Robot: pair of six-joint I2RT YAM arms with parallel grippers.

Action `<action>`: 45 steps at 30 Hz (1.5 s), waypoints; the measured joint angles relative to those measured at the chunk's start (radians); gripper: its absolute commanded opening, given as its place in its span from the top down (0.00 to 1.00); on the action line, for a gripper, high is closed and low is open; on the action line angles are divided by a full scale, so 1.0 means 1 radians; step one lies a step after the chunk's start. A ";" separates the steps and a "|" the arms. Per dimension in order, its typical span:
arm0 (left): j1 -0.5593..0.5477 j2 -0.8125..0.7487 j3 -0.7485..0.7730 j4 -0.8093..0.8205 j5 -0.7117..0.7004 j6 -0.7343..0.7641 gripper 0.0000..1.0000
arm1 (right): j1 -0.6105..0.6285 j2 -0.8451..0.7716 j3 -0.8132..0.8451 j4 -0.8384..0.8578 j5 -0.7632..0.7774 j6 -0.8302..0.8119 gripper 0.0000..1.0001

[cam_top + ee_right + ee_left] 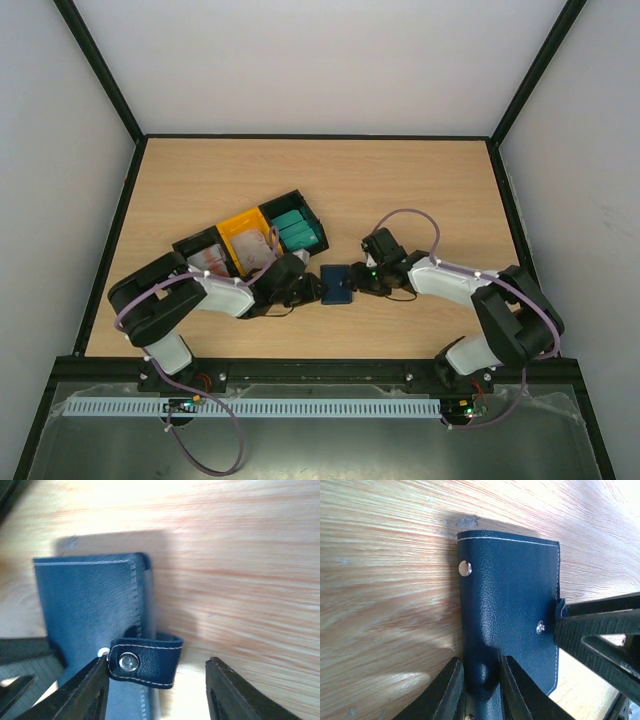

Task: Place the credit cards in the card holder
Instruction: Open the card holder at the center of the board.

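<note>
Top view alone is showing the tray (240,224): 1 black-and-yellow tray, 3 compartments, lying on the table (400,190) just far-left of the card holder (337,284). Teal credit cards (298,232) are sitting in its right compartment and whitish red-marked ones in the other 2; stack counts not readable. 1 card holder, folded shut, is lying between the 2 grippers, near centre. Left wrist view is showing the left gripper (481,667) clenching a raised fold at the holder's left edge, plus 2 metal studs (465,568) on the cover. Right wrist view alone is showing the snap tab (146,663) sticking out past the holder's right edge, inside the right gripper (157,666). Its jaws are standing released: 1 finger (87,692) is touching the tab, the other is standing apart from it
</note>
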 measured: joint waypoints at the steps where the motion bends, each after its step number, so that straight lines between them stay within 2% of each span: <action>1: 0.000 0.003 0.003 -0.003 0.000 0.001 0.78 | 0.008 -0.004 0.007 -0.018 0.036 -0.001 0.46; 6: 0.000 0.011 0.031 -0.039 -0.011 0.011 0.77 | 0.072 0.001 0.056 -0.116 0.225 -0.012 0.41; 12: -0.010 0.012 0.059 -0.092 -0.036 0.023 0.77 | 0.125 0.036 0.102 -0.166 0.328 -0.033 0.40; 20: -0.015 0.017 0.084 -0.134 -0.072 0.021 0.77 | 0.137 0.049 0.131 -0.226 0.491 -0.016 0.60; 23: -0.016 0.017 0.084 -0.134 -0.075 0.020 0.77 | 0.137 0.049 0.130 -0.255 0.527 -0.007 0.62; 28: -0.016 0.019 0.090 -0.140 -0.079 0.019 0.76 | 0.137 0.049 0.116 -0.252 0.502 0.001 0.66; 34: -0.016 0.019 0.090 -0.138 -0.080 0.018 0.75 | 0.137 0.051 0.100 -0.212 0.450 0.015 0.77; 36: -0.016 0.019 0.090 -0.137 -0.079 0.018 0.74 | 0.137 0.055 0.097 -0.196 0.437 0.023 0.83; 38: -0.017 0.019 0.090 -0.135 -0.079 0.017 0.71 | 0.137 0.056 0.093 -0.182 0.431 0.027 0.96; 39: -0.017 0.019 0.089 -0.132 -0.079 0.017 0.69 | 0.137 0.056 0.092 -0.172 0.425 0.033 0.98; 45: -0.018 -0.005 0.084 -0.134 -0.080 0.022 0.42 | 0.137 0.035 0.092 -0.167 0.417 0.049 0.98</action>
